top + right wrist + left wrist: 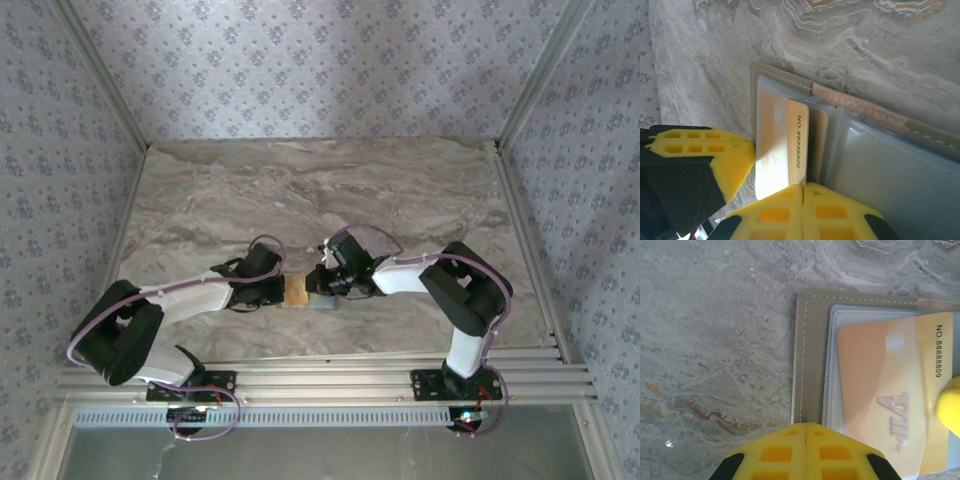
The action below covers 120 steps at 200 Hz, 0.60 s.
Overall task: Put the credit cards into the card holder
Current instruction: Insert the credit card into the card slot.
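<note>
The gray card holder (812,340) lies open on the marble table, its paler blue-gray pocket showing. An orange credit card (880,370) printed "NO.88888809" lies partly over that pocket. My right gripper (802,186) is opening at the near edge of this credit card (790,145). The card's orange reflection shows in a clear sleeve beside it. My left gripper (805,427) is shut with nothing between its fingers, its tips on the holder's stitched gray edge. In the top view both grippers (275,290) (318,285) meet at the holder (322,301).
Clear plastic sleeves (880,170) fan out from the holder's tan spine (855,102). The marble tabletop (330,190) stretches behind the holder. Aluminium rails (330,375) run along the near edge, and patterned walls close in both sides.
</note>
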Motion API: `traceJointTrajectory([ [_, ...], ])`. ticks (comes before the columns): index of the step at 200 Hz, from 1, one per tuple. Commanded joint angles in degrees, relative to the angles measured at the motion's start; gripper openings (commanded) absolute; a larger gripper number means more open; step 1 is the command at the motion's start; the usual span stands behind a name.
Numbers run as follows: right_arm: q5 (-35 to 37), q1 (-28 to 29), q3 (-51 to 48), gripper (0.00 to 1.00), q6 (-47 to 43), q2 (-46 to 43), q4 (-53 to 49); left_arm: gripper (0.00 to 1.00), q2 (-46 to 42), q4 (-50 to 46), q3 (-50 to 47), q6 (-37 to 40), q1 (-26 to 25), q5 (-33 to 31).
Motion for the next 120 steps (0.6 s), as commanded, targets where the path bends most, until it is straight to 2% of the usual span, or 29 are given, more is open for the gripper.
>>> traceJointTrajectory([
  [1, 0.32, 1.97, 1.17, 0.1, 1.75, 0.48, 0.94, 0.0, 0.28, 0.81, -1.54, -1.32, -1.5, 0.47],
  [55, 1.1, 3.92, 2.45, 0.16, 1.98, 2.51, 1.92, 0.0, -1.55, 0.14, -2.37, -2.81, -1.98, -1.08],
  [78, 2.16, 3.85, 2.54, 0.17, 0.45, 1.63, -1.17, 0.0, -2.8, -1.64, -2.51, -2.98, -1.95, -2.48],
  [120, 3.2, 3.26, 3.2, 0.33, -2.91, -1.0, -7.72, 0.01, -4.3, -2.87, -2.77, -2.57, -1.93, -3.47],
])
